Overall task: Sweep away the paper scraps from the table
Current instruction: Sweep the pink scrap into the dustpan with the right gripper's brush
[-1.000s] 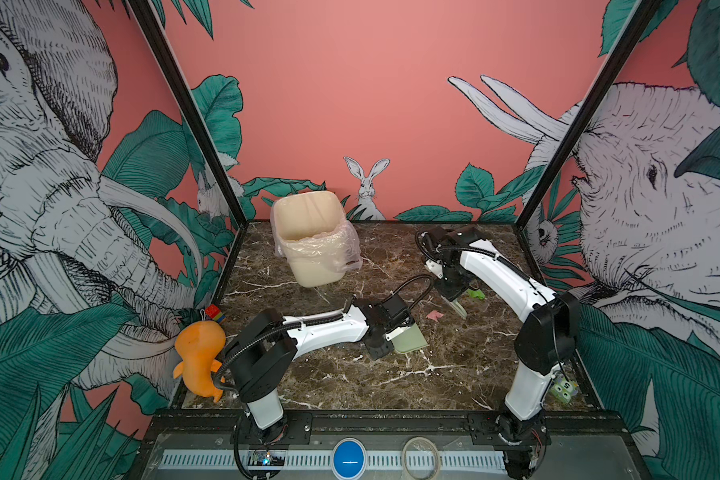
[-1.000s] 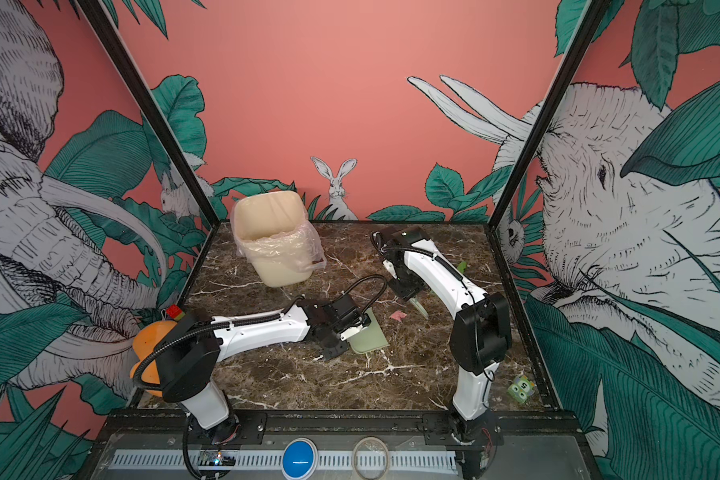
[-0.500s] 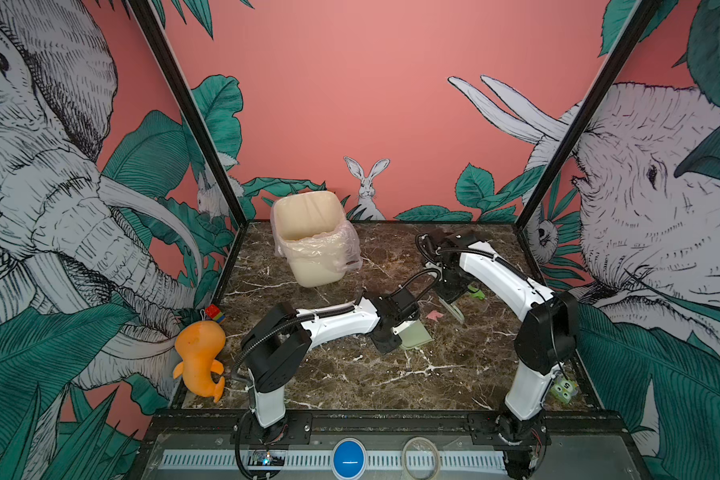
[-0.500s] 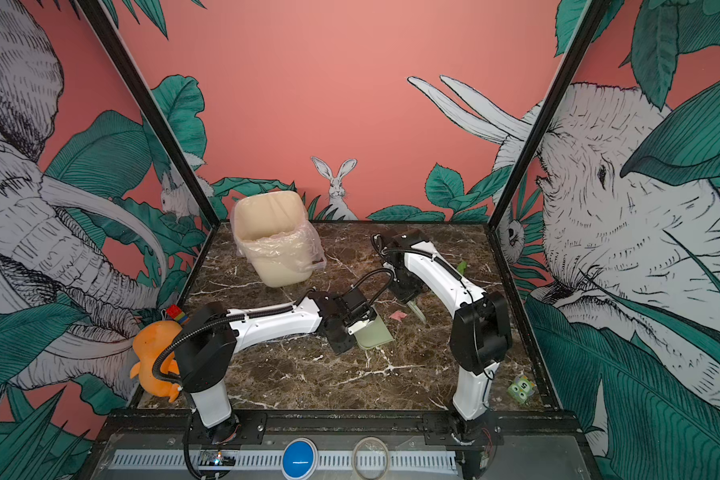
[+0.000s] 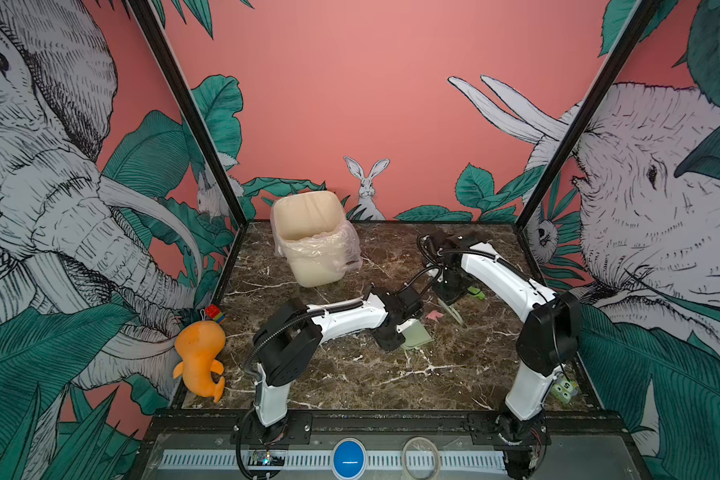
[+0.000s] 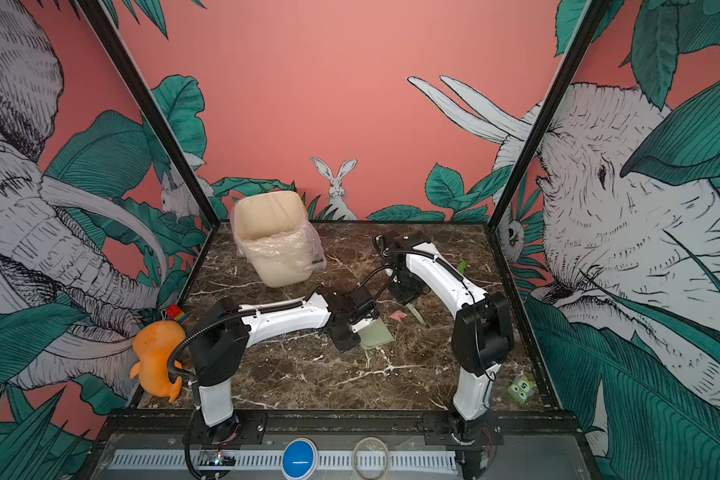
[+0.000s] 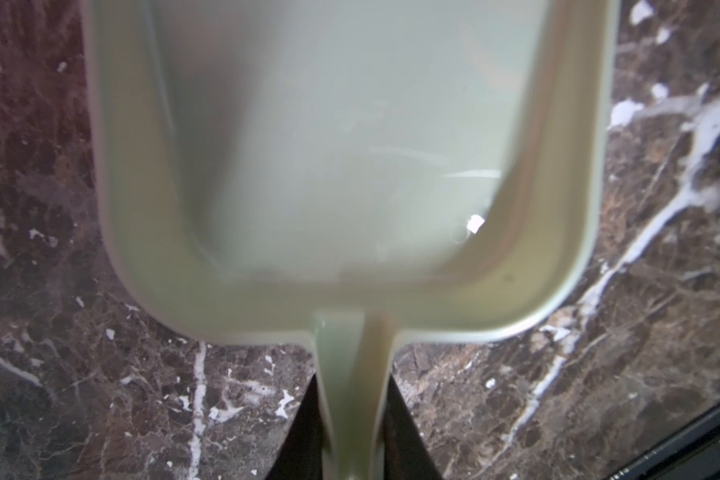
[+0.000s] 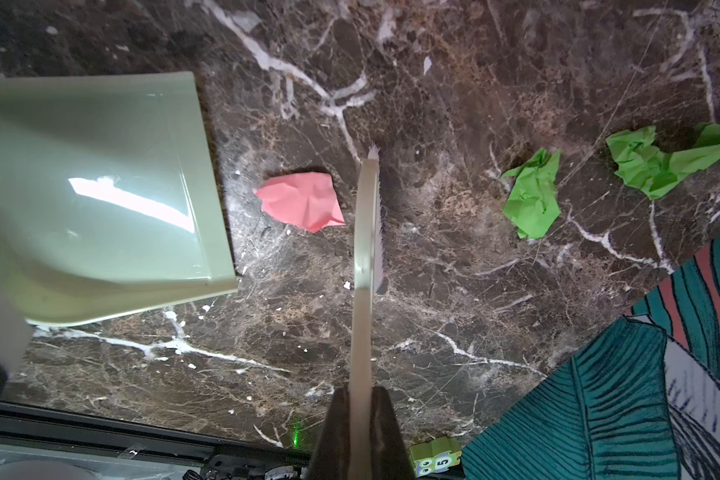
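Observation:
The pink paper scrap lies on the dark marble table, between a pale green dustpan and a pale green brush. My left gripper is shut on the dustpan's handle, and the pan looks empty. My right gripper is shut on the brush handle, with the bristles just beside the pink scrap. Two bright green scraps lie beyond the brush, towards the right wall; one green scrap shows in a top view.
A cream bin with a clear liner stands at the back left. An orange toy and a coloured block sit at the table's left edge. A small green owl block sits in the front right corner.
My left arm has stretched out and slid the dustpan a little to the right, closer to the pink scrap. The right arm and brush have hardly moved.

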You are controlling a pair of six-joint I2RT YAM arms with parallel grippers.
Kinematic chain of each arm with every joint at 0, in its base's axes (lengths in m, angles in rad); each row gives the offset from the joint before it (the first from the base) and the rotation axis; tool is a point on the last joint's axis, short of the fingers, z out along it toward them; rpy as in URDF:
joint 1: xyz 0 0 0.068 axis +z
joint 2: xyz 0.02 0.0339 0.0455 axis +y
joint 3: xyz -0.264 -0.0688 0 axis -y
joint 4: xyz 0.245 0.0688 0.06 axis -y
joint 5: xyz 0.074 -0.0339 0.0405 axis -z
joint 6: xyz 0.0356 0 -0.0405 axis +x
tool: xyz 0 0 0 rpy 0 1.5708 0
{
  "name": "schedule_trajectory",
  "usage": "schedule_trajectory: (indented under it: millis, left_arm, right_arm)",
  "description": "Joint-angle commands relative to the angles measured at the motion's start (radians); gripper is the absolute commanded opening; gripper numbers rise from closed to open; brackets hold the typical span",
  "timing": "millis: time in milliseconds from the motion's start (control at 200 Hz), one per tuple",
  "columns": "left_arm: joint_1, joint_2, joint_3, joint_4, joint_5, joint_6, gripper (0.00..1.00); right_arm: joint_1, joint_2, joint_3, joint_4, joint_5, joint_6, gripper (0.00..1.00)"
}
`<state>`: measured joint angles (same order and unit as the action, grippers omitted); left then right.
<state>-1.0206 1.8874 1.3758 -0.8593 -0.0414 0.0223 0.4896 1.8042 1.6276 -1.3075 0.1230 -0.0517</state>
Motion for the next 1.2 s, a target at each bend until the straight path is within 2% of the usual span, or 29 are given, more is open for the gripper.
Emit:
schedule_trajectory:
  millis: [0,350,540,795,1045,1195]
  left_arm:
    - [-0.005,0.009,0.028,-0.035,0.012,-0.008,0.17]
    - [-0.004,0.016,0.021,-0.018,0.028,-0.007,0.17]
    - [-0.004,0.01,0.001,0.014,0.033,-0.007,0.17]
    - [-0.004,-0.002,-0.019,0.031,0.038,0.001,0.17]
    - [-0.004,0.007,-0.02,0.042,0.052,0.006,0.16]
    - [-0.004,0.01,-0.015,0.043,0.051,0.013,0.16]
  right_arm:
    - [0.01,-0.031,-0.015,-0.011,-0.057,0.012,0.0]
    - [0.026,-0.064,-0.033,-0.005,-0.123,0.027,0.0]
    - [0.024,-0.107,-0.044,-0.012,-0.093,0.039,0.0]
    - [-0.045,-0.161,-0.054,-0.015,-0.086,0.037,0.0]
    - [-0.179,-0.187,-0.101,0.054,-0.246,0.025,0.0]
    - [-0.194,-0.149,-0.072,0.049,-0.287,0.004,0.0]
